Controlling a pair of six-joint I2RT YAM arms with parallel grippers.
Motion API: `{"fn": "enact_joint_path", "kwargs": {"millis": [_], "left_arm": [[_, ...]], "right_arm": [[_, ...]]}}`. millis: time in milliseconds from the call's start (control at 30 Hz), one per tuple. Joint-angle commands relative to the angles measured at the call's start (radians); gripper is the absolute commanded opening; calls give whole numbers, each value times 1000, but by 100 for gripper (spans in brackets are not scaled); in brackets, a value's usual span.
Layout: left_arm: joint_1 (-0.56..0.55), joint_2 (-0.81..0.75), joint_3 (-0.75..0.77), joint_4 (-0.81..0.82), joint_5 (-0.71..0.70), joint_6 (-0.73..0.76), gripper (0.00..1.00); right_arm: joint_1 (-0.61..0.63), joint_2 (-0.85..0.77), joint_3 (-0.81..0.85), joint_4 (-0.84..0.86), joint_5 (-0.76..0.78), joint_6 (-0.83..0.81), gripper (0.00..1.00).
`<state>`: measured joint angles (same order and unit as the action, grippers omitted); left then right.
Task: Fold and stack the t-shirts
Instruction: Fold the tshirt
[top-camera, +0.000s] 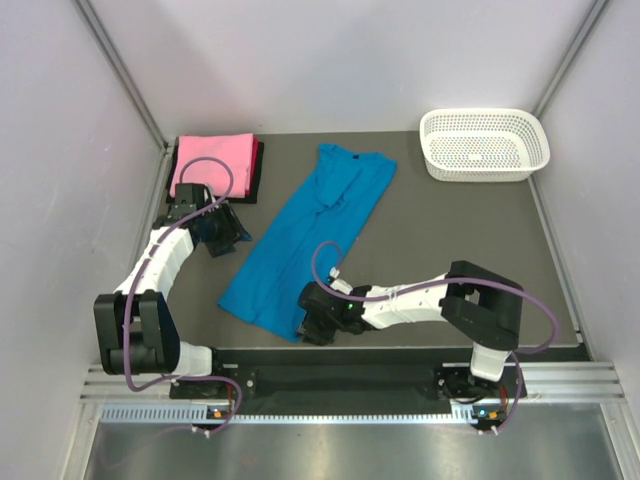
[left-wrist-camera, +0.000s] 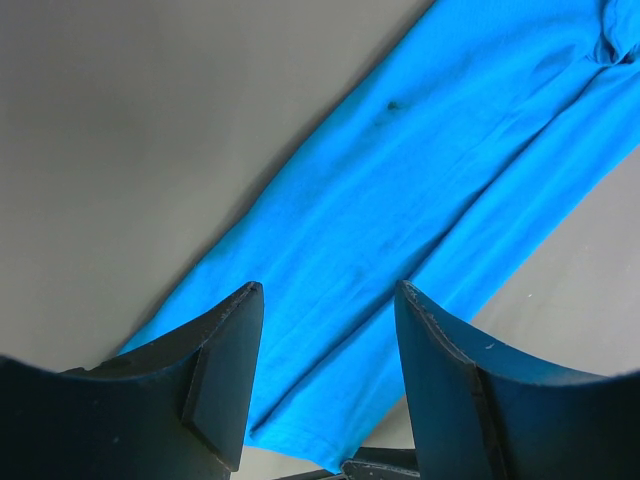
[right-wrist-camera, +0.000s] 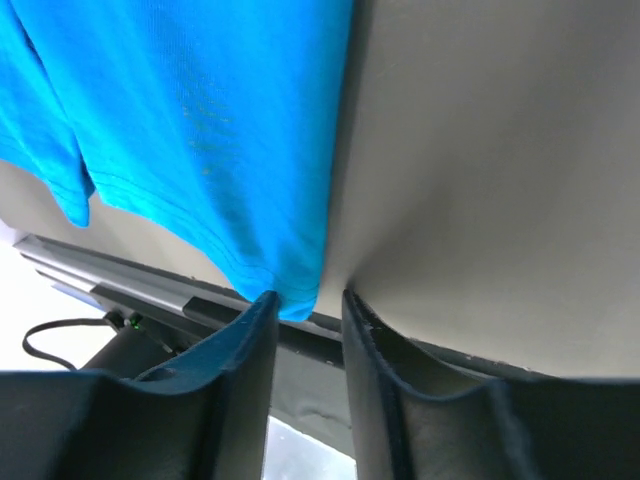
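The left arm (top-camera: 150, 262) and right arm (top-camera: 415, 298) have white links, black joint housings and black bases. A purple cable (top-camera: 206, 161) loops along each. The left gripper (left-wrist-camera: 330, 290) has broad, black, tapering fingers (left-wrist-camera: 225, 375) with matte, lightly scuffed faces.

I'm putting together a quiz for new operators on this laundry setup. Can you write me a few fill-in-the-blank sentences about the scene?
1. The pink t-shirt lies ____ the dark t-shirt.
2. The white basket stands at the far ____ corner of the table.
3. The right claw has a corner of the blue t-shirt ____ its jaws.
4. The left claw is ____ and holds nothing.

Missing words: on top of; right; between; open.
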<state>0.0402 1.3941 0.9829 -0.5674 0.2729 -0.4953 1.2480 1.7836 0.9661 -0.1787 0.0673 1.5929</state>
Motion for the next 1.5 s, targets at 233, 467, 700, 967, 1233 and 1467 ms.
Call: {"fn": "enact_joint_path", "kwargs": {"millis": [233,467,700,967,1233,1467], "left_arm": [[6,-33,0,37,17,-2,59],[-14,-63,-59,31,69,-31,61],[-74,-20,-58,11,72,-3,62],[-131,118,0,104,112,-26,63],[-163,420,293,208,121,-51,60],[-181,666,543,284,132,-57,59]], "right_arm": [[-4,-8,-10,-13,12,-60,3],[-10,-159,-108,-111,75,-120,0],[-9,-297,-248,-218,55,-122,0],[-38,-558,-395,-415,137,-137,0],[-126,-720,-458,-481,155,-221,13],[-159,-759,-379,-538,206,-324,32]]}}
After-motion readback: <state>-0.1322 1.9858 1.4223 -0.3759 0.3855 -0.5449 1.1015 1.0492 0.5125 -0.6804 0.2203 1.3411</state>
